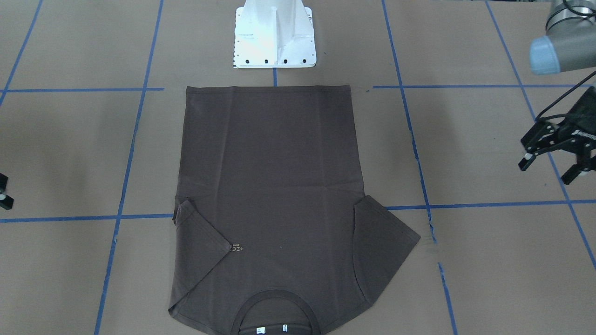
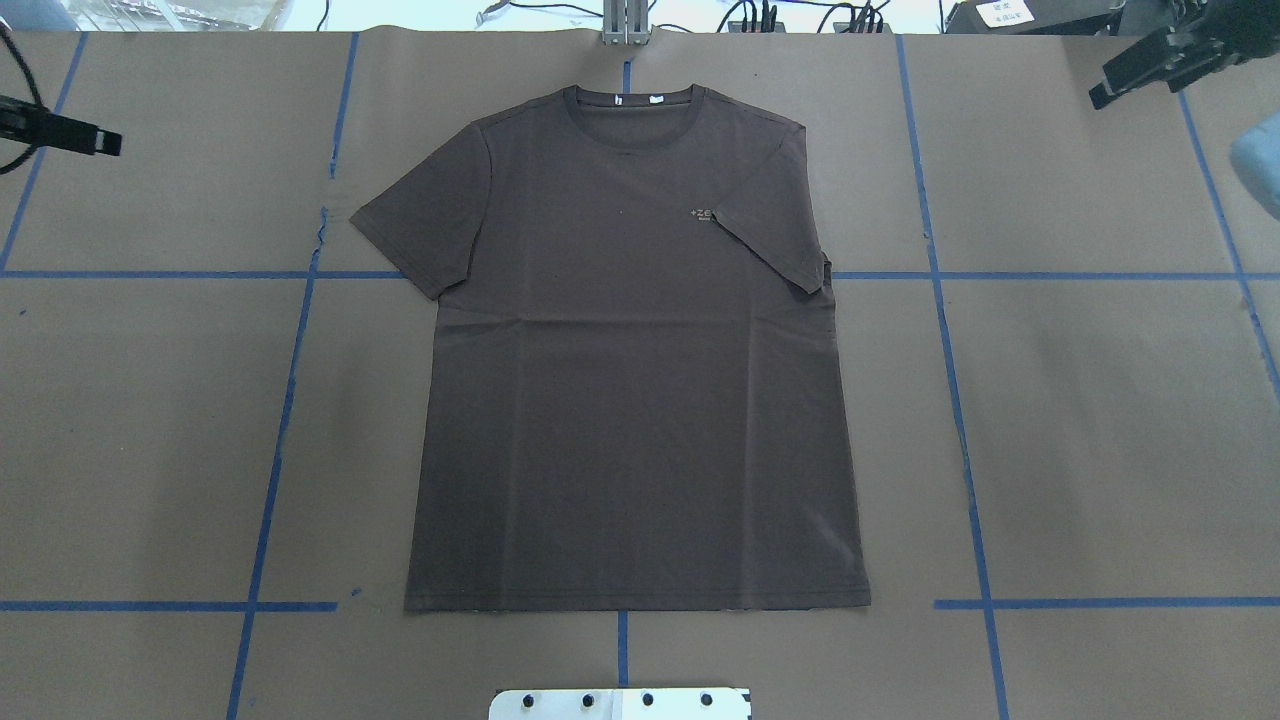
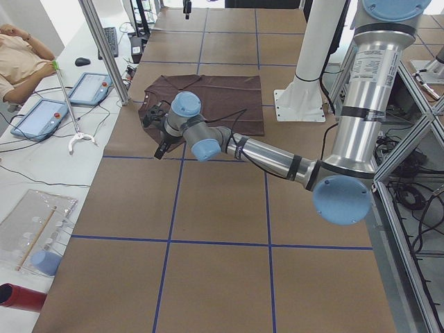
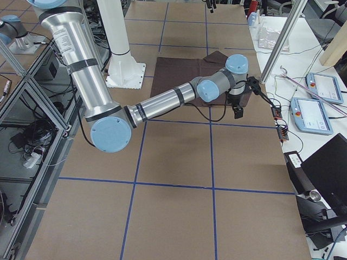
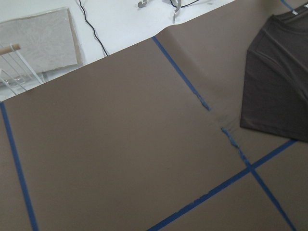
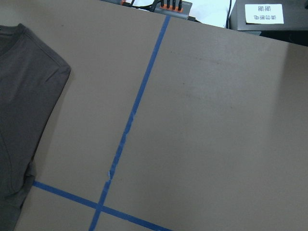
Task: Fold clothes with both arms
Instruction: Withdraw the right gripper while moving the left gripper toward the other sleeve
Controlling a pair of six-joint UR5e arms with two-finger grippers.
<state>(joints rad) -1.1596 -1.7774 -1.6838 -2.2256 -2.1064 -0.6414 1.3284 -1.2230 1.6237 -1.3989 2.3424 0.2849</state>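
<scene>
Overhead & front cams oppose, sharing T-shirt (image 2: 630, 380); side cams along table (image 3: 222, 208); wrist cams near it.

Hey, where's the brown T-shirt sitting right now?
In the overhead view the T-shirt lies flat mid-table, hem nearest the white pedestal base, collar toward the far edge, with the sleeve on the robot's right folded inward.

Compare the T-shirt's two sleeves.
By the robot's sides, the left sleeve lies spread outward on the table; the right sleeve is folded inward over the shirt. The right sleeve's tip overlaps the lettering; the left sleeve covers nothing. Both are dark brown, short and flat.
</scene>
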